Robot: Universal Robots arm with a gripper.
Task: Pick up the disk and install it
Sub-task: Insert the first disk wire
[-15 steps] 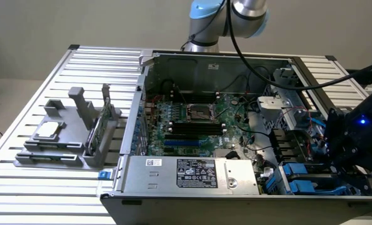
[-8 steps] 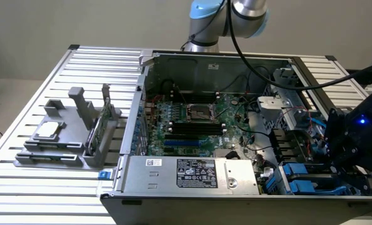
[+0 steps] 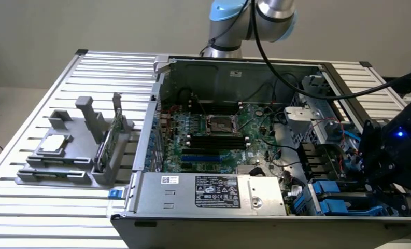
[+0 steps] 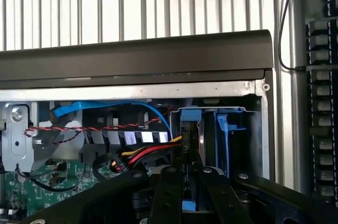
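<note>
The disk (image 4: 190, 131) stands edge-on in a drive bay at the corner of the open computer case (image 3: 191, 215), with a blue carrier rail (image 4: 191, 114) capping its far end. My gripper (image 4: 185, 170) reaches down onto it, and its two black fingers (image 4: 165, 192) press close against either side of the thin drive, shut on it. In the exterior view my black gripper (image 3: 374, 171) hangs over the drive bays at the case's right side, and its body hides the disk there.
A second blue carrier (image 4: 227, 129) sits in the neighbouring bay. Red, yellow and black cables (image 4: 142, 152) and a blue cable (image 4: 105, 106) run beside the disk. A grey fixture (image 3: 67, 174) holds a small silver processor (image 3: 53, 144) and a green card (image 3: 110, 140).
</note>
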